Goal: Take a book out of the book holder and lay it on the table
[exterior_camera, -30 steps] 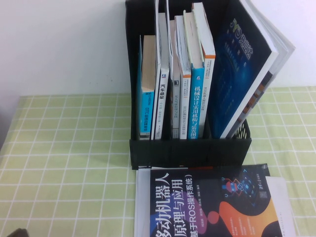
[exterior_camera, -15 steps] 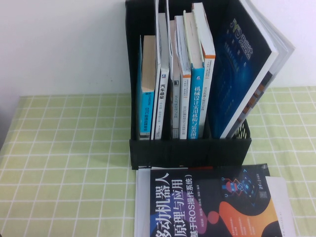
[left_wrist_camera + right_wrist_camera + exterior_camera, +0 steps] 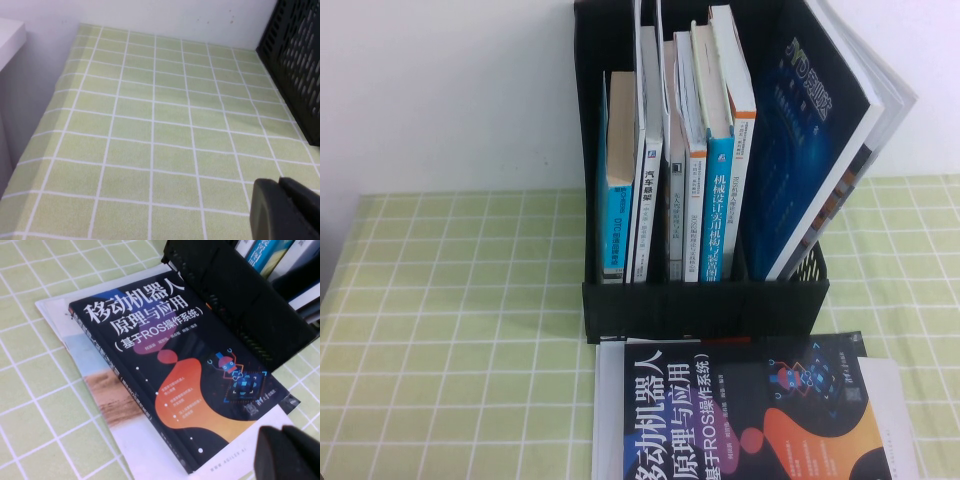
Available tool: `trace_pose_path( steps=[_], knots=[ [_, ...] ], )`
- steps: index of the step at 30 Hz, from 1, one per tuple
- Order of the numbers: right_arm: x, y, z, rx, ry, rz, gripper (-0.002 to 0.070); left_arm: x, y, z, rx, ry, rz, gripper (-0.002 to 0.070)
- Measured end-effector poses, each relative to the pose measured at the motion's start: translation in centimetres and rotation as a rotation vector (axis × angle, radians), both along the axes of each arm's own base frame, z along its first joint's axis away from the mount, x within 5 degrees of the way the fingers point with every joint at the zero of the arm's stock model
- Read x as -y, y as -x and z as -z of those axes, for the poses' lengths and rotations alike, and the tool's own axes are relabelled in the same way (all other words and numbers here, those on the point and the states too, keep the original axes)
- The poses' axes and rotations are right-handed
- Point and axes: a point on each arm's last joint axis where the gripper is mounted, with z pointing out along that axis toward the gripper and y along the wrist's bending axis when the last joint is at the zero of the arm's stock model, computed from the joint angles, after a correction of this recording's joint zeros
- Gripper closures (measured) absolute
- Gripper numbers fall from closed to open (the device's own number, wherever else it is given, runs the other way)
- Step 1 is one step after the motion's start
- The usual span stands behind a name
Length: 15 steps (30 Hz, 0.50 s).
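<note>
The black book with a white Chinese title and orange and blue graphics lies flat, cover up, on the green checked table, just in front of the book holder. It also shows in the right wrist view. The holder stands upright with several books in its slots. My right gripper is shut and empty, above the book's near corner. My left gripper is shut and empty, over bare cloth to the left of the holder. Neither gripper shows in the high view.
A white sheet or booklet lies under the black book and sticks out on both sides. A large dark-blue book leans out of the holder's right slot. A white wall runs behind the table.
</note>
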Motion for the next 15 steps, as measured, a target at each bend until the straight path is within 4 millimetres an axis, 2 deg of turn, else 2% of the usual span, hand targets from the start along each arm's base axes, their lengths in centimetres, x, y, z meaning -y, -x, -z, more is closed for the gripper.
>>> trace_pose_path(
  steps=[9,15],
  knots=[
    [0.06,-0.05,0.00,0.000,0.000,0.010,0.0675,0.00,0.00,0.00,0.000,0.000,0.000,0.0678],
    [0.94,-0.65,0.01,-0.004,-0.003,0.159,0.0675,0.00,0.00,0.00,0.000,0.000,0.000,0.0678]
  ],
)
